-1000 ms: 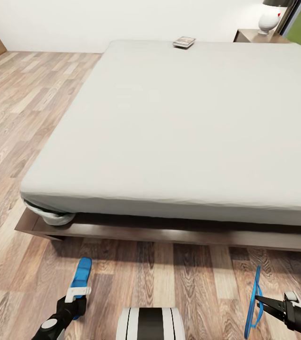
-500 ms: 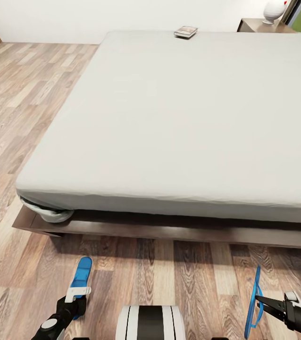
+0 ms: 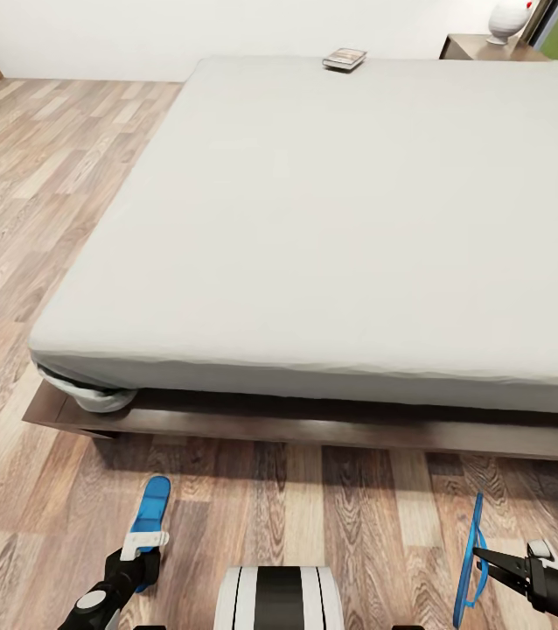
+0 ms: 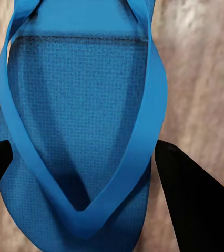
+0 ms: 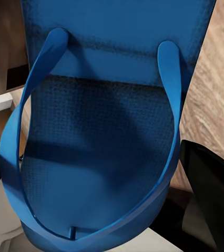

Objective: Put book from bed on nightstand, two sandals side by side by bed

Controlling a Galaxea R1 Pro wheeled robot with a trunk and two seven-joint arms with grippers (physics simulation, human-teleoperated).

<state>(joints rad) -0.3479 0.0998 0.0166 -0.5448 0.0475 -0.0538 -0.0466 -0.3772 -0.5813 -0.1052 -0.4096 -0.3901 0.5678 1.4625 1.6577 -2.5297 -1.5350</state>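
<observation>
While parked at the bed's [image 3: 314, 219] foot edge: left jaws clamped on one sandal [image 3: 149, 514], right jaws clamped on the other sandal [image 3: 469, 551], held edge-up. Book [image 3: 344, 59] way off at the bed's far edge.

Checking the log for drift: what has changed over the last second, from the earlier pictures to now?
The head camera tipped downward, so the whole scene slid up the picture; nothing itself moved. Since half a second ago, nothing changed. The left gripper and right gripper each still hold a bright blue flip-flop sandal; the small grey-and-orange paperback book remains on the pale-grey mattress.
</observation>
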